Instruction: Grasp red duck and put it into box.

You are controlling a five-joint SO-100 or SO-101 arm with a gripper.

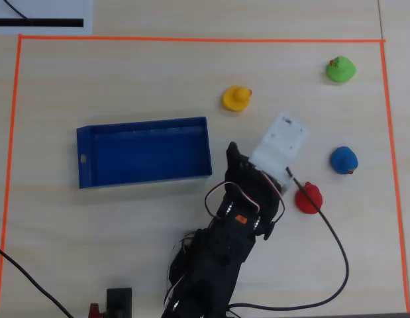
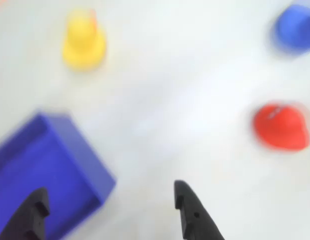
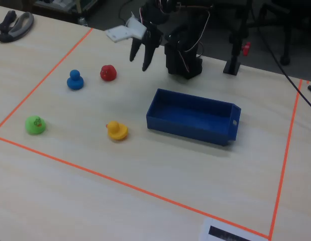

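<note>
The red duck [image 1: 309, 197] sits on the table, to the right of the arm in the overhead view; it also shows in the fixed view [image 3: 108, 73] and, blurred, at the right of the wrist view [image 2: 281, 126]. The blue box [image 1: 144, 124] lies empty to the left in the overhead view; its corner shows in the wrist view [image 2: 44, 165]. My gripper [image 3: 138, 65] hangs open and empty above the table between box and red duck, touching neither. In the wrist view the gripper [image 2: 109, 189] has its jaws wide apart, the left one over the box corner.
A yellow duck [image 1: 236, 99], a blue duck [image 1: 344, 160] and a green duck [image 1: 341, 69] stand on the table beyond the arm. Orange tape [image 1: 191, 40] borders the work area. A white camera mount [image 1: 281, 142] hides most of the gripper from above.
</note>
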